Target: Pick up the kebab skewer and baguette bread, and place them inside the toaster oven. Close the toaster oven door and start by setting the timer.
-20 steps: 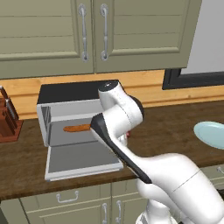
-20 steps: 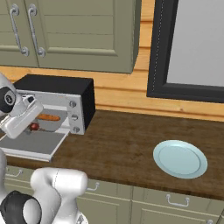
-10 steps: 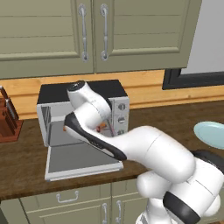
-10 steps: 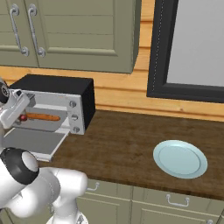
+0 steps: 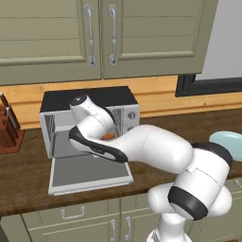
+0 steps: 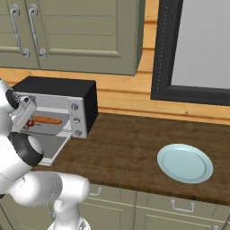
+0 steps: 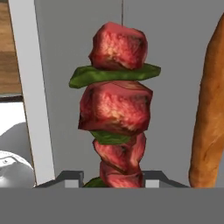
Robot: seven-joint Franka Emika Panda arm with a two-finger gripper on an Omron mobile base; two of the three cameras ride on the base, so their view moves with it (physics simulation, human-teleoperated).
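Baguette bread (image 7: 209,113) cut off, right edge

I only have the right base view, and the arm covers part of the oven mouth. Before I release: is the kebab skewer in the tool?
Observer: Yes. In the hand view the tool is shut on the kebab skewer, gripping it near its lower end.
Operator: Where is the baguette relative to it?
Observer: The baguette bread runs alongside the skewer with a gap between them, not touching.
Operator: And the door?
Observer: In the left base view the toaster oven door lies folded down flat in front of the cavity.
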